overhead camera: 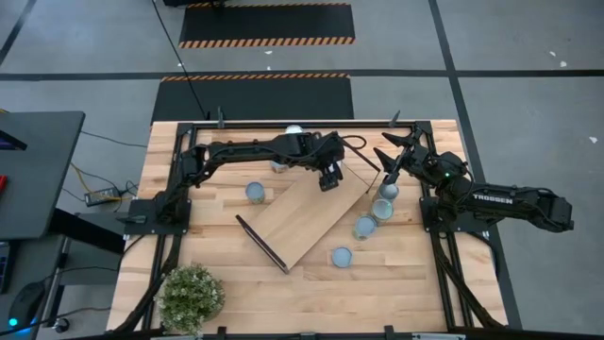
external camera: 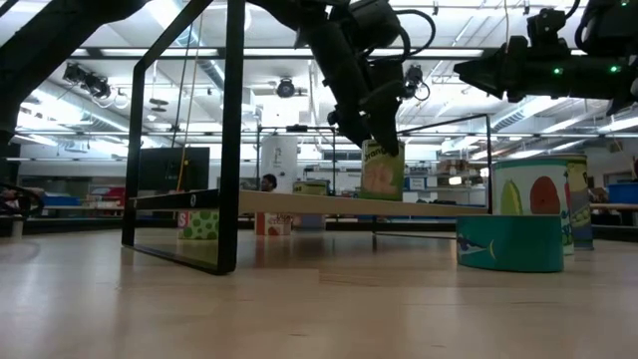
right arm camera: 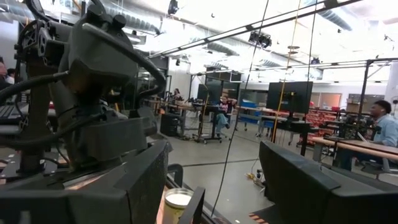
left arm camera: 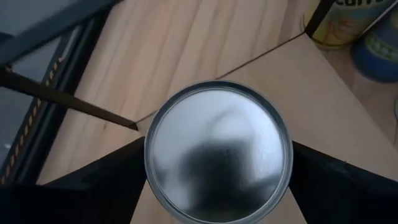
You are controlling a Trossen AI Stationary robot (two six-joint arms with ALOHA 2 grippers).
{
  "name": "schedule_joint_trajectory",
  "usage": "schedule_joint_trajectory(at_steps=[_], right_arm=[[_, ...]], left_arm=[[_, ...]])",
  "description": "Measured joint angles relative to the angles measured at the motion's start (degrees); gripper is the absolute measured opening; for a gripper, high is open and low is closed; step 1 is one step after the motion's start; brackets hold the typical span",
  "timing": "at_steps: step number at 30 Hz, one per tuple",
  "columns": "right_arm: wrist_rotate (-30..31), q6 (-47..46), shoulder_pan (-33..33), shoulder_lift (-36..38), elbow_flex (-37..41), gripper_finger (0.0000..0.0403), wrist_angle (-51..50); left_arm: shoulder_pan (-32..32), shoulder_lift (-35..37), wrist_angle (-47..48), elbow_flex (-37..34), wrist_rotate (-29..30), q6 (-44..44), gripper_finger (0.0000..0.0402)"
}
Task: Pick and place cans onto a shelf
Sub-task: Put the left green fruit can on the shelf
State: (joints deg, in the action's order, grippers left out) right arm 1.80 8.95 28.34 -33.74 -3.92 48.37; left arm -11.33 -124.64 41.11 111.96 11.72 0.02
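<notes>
A small cylindrical tin can [left arm camera: 217,151] with a pale silvery round top is clamped between the fingers of the left gripper [overhead camera: 329,178], upright, at the far corner of the light-wood shelf board [overhead camera: 300,222] with its black end frames. From the low view it is judged to rest on the board, or just above it. The board's long axis runs diagonally across the table. The right gripper [overhead camera: 394,154] hangs off that same corner, fingers spread, holding nothing. 8 cans are counted: 1 held, 4 beside the shelf's right edge, 3 off its far-left side.
</notes>
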Motion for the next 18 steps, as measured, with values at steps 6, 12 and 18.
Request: schedule_joint_trajectory(at_steps=[6, 12, 18], right_arm=[[0.6, 0.5, 0.0, 0.0, 0.0, 0.0261, 0.6], [1.3, 0.6, 0.0, 0.0, 0.0, 0.0261, 0.7], [1.3, 0.7, 0.0, 0.0, 0.0, 0.0261, 0.7]], left_arm=[[0.1, 0.0, 0.8, 0.1, 0.1, 2.1, 0.0356], [0.0, 0.0, 0.7, 0.1, 0.1, 1.3, 0.0355], [0.0, 0.0, 0.7, 0.1, 0.1, 0.3, 0.0355]])
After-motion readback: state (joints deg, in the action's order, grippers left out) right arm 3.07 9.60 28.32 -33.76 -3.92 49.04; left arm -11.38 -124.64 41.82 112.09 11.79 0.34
